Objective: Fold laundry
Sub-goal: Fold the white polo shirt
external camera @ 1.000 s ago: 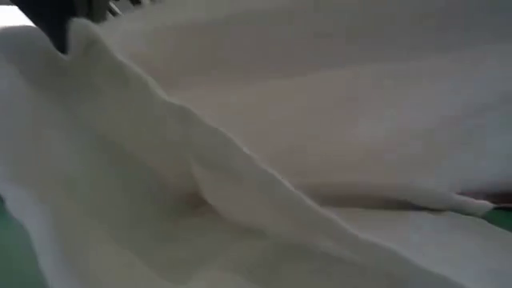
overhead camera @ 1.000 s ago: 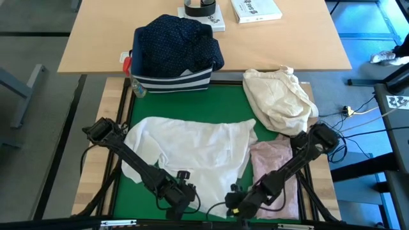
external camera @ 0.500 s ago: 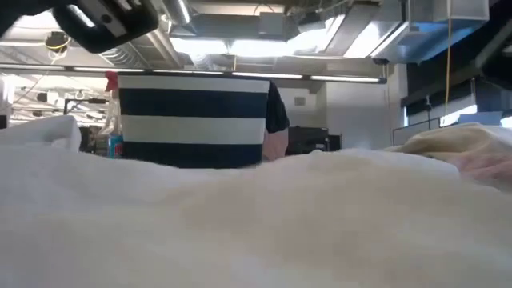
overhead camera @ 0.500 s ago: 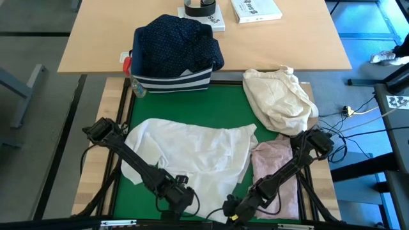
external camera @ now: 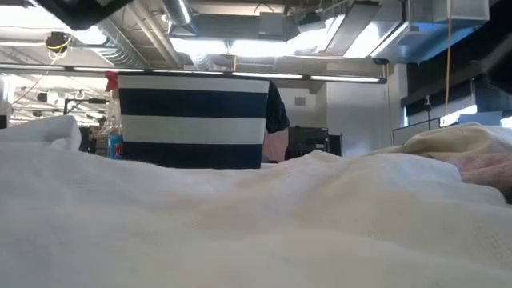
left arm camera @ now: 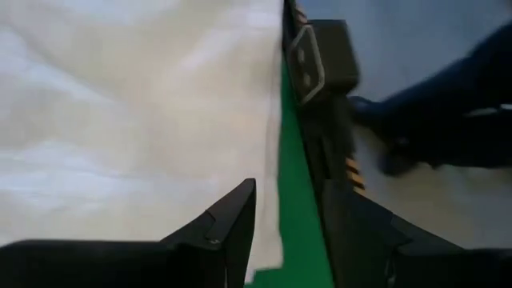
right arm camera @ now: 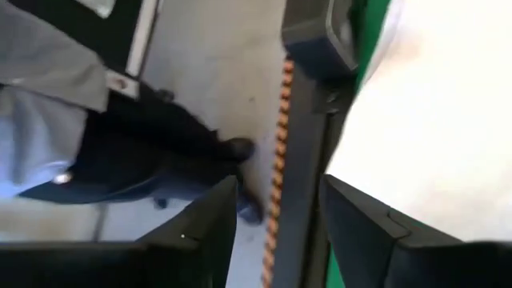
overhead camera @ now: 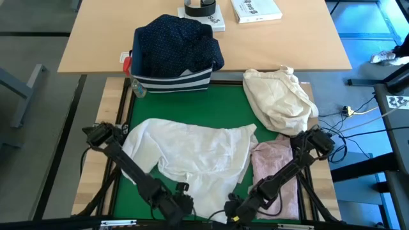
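Lying spread over the green mat (overhead camera: pixel 223 105), the white shirt (overhead camera: pixel 192 150) is the landmark here: it sits flattened and wide, probably laid out so its edges can be reached for folding. At the shirt's near-left hem the left gripper (overhead camera: pixel 171 206) hovers with its fingers (left arm camera: pixel 228 220) parted and nothing between them; in the left wrist view the shirt's edge runs just beside them, apart from the pads. At the shirt's near-right hem the right gripper (overhead camera: pixel 238 208) also stands spread and empty, pointing out past the table edge. Right of the shirt, touching its side, lies the pale pink top (overhead camera: pixel 275 172), likely waiting its turn. Beyond the shirt on the left, the navy dotted shirt (overhead camera: pixel 176 41) heaps in the striped bin (overhead camera: pixel 171 82); beyond on the right sits the cream bundle (overhead camera: pixel 280 99).

The low view is about half filled by shirt cloth, with the striped bin showing above it. Grey jeans are nowhere visible. A person's dark legs show in the right wrist view, cut off.
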